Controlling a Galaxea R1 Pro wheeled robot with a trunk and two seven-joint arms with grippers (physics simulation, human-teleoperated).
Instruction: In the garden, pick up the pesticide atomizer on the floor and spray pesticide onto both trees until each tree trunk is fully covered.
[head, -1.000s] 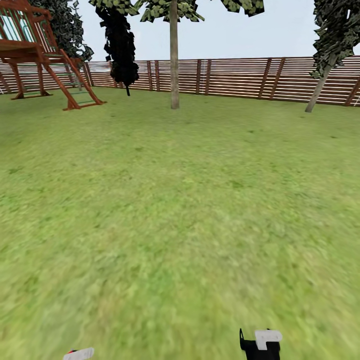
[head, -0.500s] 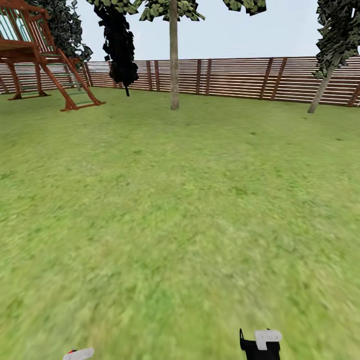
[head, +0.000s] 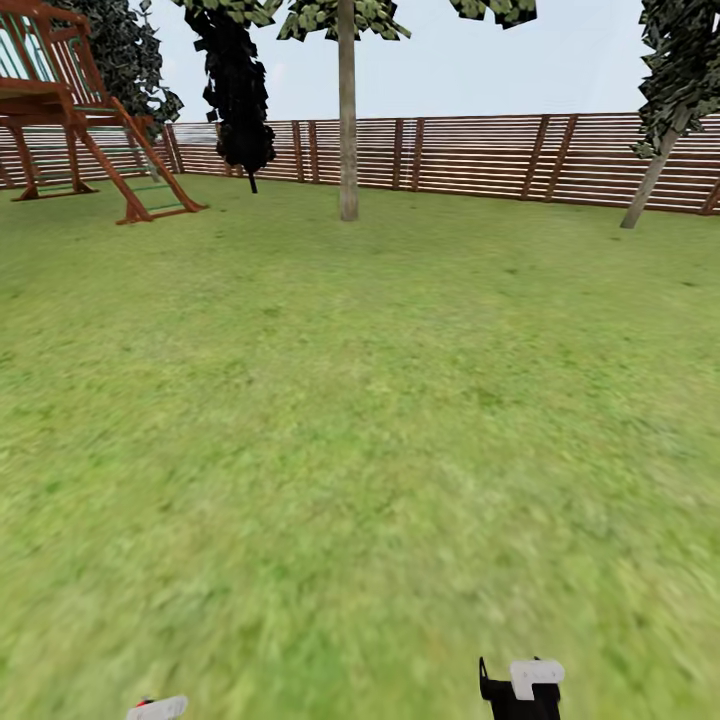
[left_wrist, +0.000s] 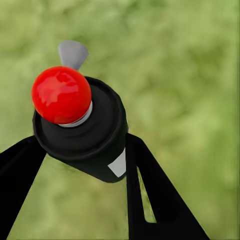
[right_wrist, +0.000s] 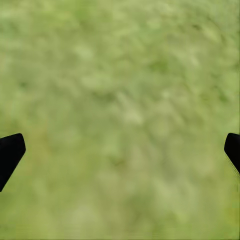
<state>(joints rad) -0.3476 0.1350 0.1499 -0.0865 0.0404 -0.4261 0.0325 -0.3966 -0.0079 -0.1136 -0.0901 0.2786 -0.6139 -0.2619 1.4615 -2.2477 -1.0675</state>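
Green lawn (head: 360, 420) fills most of your head view, running out to the brown slat fence (head: 480, 155) at the far edge. One straight tree trunk (head: 347, 120) stands dead ahead near the fence, well apart from you; a second trunk (head: 650, 180) leans at the far right, also by the fence. Wooden playhouse (head: 70, 110) sits far left, with a narrow black tree (head: 235, 90) between it and the central trunk. At the bottom edge you see a white and red bit of your left gripper's load (head: 157, 708) and a black part with a white patch on your right arm (head: 522, 690). Left wrist view: your left gripper (left_wrist: 80, 165) is pinching the pesticide atomizer (left_wrist: 82, 130), black fingers (left_wrist: 150, 195) pressed on either side of its dark body. Bottle is seen end-on, red ball cap toward the camera, grey trigger nozzle poking out behind it, small white label on the side by one finger; blurred grass behind. Right wrist view: your right gripper (right_wrist: 120, 150) is spread wide, only the two black fingertips (right_wrist: 10, 152) showing at opposite edges, nothing between them but grass (right_wrist: 120, 100).
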